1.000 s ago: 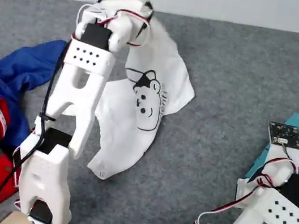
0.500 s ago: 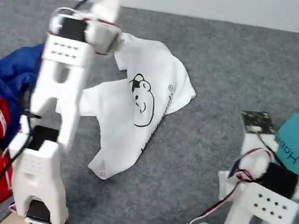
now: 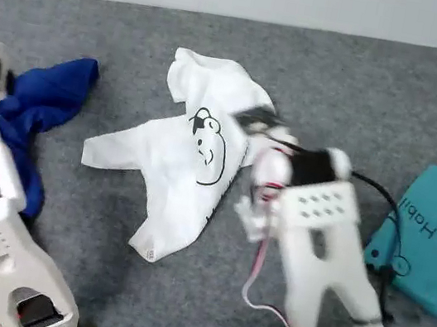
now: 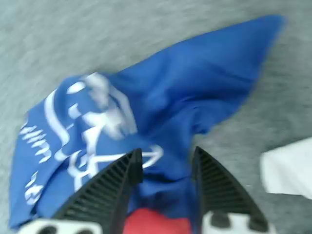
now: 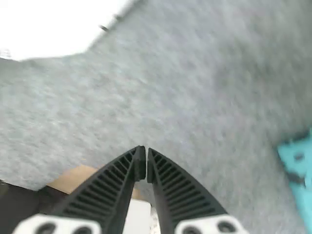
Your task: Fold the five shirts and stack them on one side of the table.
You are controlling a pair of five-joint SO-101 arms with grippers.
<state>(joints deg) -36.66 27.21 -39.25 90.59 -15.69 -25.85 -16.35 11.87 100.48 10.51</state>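
Hovering over blue shirt at 9 o'clock, left gripper gaped empty; right gripper sat closed, empty

Centre shirt between heap, right shirt

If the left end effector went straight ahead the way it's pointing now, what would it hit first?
Probably the blue shirt; the open left end effector points right at its crumpled cloth, though depth is hard to judge.
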